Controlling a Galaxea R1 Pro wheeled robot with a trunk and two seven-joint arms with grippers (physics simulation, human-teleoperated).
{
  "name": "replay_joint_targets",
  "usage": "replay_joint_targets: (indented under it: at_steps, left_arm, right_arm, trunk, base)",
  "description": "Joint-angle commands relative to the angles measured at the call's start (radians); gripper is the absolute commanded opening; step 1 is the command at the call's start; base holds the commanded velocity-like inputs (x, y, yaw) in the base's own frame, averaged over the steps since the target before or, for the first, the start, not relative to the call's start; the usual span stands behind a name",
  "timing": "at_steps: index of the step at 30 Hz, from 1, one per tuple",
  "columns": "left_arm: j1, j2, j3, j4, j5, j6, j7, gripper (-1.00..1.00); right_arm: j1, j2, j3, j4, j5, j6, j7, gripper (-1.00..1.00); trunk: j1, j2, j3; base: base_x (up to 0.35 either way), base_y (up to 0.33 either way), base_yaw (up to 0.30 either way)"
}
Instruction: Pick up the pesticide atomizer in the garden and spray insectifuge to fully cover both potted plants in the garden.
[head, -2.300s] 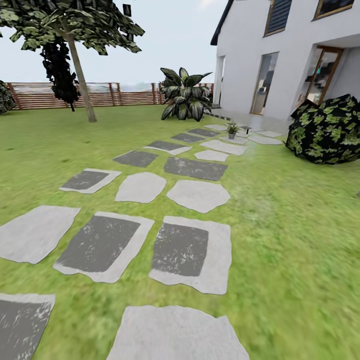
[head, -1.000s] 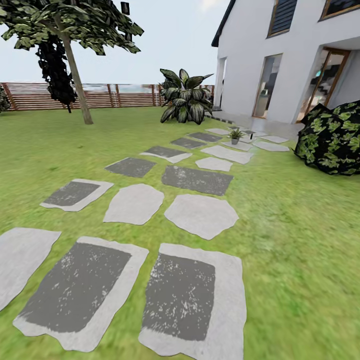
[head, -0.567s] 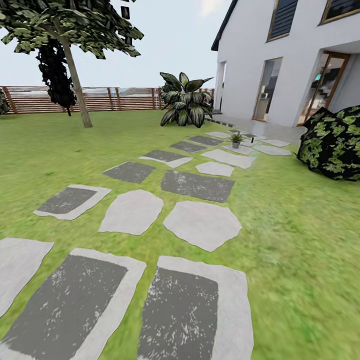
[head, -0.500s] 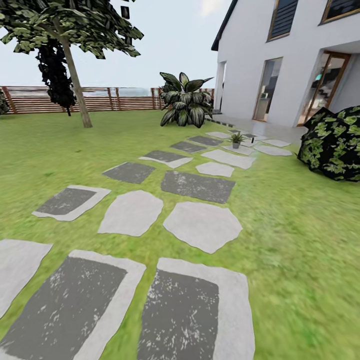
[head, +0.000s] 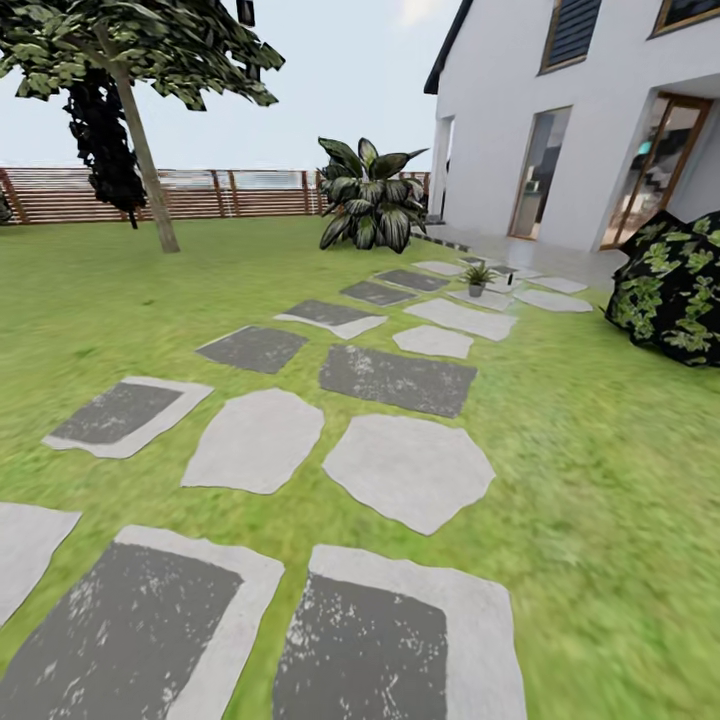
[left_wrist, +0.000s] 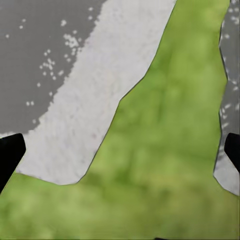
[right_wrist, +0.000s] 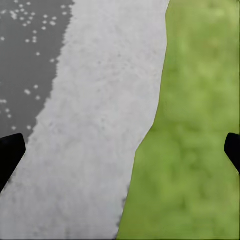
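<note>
We have rolled forward along the stepping stones (head: 405, 470); one potted plant (head: 477, 278) at one o'clock looks nearer, the atomizer (head: 509, 277) just beside it. Left gripper (left_wrist: 120, 150) and right gripper (right_wrist: 120, 147) hang wide, holding nothing.

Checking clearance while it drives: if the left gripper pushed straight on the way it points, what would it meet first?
Probably the ground: the left gripper, open and empty, points down at the lawn beside a stepping stone. Depth is unclear.
</note>
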Motion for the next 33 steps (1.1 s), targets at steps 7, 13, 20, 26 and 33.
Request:
replay_joint_targets:
  at_steps: [7, 13, 20, 26, 33]
  left_arm:
    - [-0.001, 0.000, 0.002, 0.001, 0.001, -0.004, 0.000, 1.00]
    - [-0.001, 0.000, 0.002, 0.001, 0.001, -0.003, 0.000, 1.00]
    - [-0.001, 0.000, 0.002, 0.001, 0.001, -0.003, 0.000, 1.00]
    - [-0.001, -0.001, 0.001, 0.001, 0.001, -0.003, 0.000, 1.00]
    - [-0.001, 0.000, 0.003, 0.001, 0.001, -0.003, 0.000, 1.00]
  right_arm:
    - [-0.001, 0.000, -0.001, 0.001, 0.001, -0.003, 0.000, 1.00]
    - [0.000, 0.000, -0.001, 0.001, 0.000, -0.003, 0.000, 1.00]
    - [-0.001, 0.000, -0.001, 0.001, 0.000, -0.003, 0.000, 1.00]
    - [-0.001, 0.000, -0.001, 0.001, 0.000, -0.003, 0.000, 1.00]
    - [0.000, 0.000, -0.001, 0.001, 0.001, -0.003, 0.000, 1.00]
  trunk:
    - [0.000, 0.000, -0.001]
    - [0.000, 0.000, -0.001]
    - [0.000, 0.000, -0.001]
    - [0.000, 0.000, -0.001]
    - [0.000, 0.000, -0.001]
  base:
    - [0.336, 0.000, 0.000]
    - [0.336, 0.000, 0.000]
    - [0.336, 0.000, 0.000]
    - [0.336, 0.000, 0.000]
    - [0.336, 0.000, 0.000]
